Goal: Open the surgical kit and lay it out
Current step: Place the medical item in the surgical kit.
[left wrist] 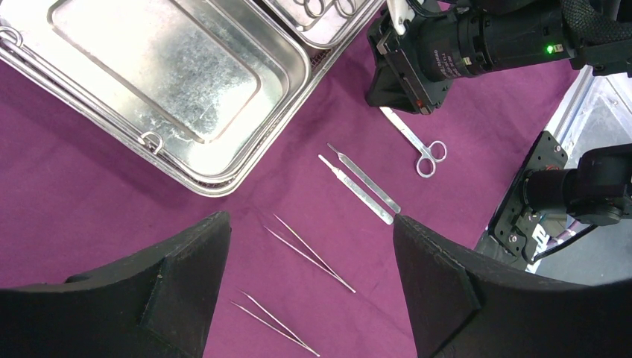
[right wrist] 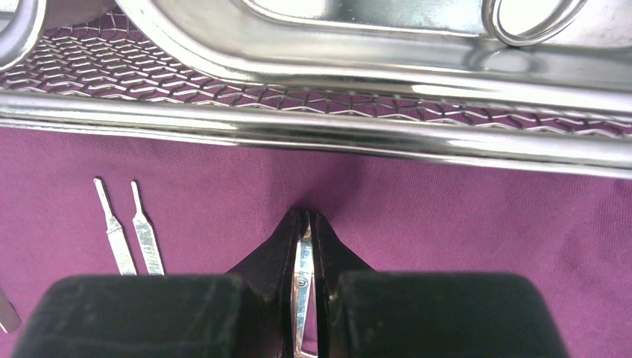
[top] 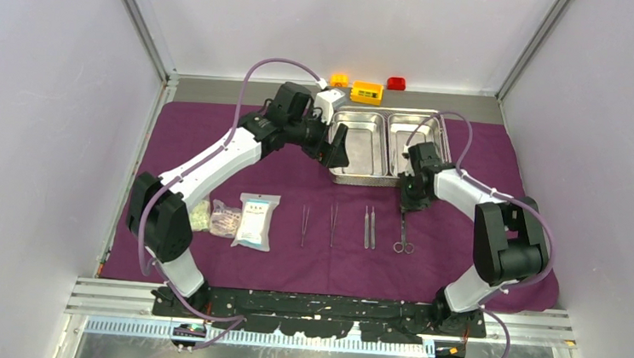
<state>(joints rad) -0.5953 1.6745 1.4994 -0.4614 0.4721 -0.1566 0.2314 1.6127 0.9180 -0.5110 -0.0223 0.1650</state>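
Note:
The dark-purple cloth [top: 460,267] lies spread over the table. The steel tray [top: 356,179] stands at its back middle, and ringed instruments [left wrist: 324,7] lie in its right compartment. Two tweezers [top: 304,226], two flat steel handles [top: 369,227] and scissors [top: 404,240] lie in a row on the cloth. My right gripper [right wrist: 304,220] is low over the cloth just in front of the tray rim [right wrist: 373,134]. It is shut on the scissors' blades [right wrist: 302,283]. My left gripper [left wrist: 311,218] hangs open above the tray's front left edge, with nothing between its fingers.
Clear sealed packets [top: 256,220] lie on the cloth at the left, beside my left arm. Yellow and orange bricks [top: 367,91] and a red one [top: 396,83] sit behind the tray, off the cloth. Walls close in both sides.

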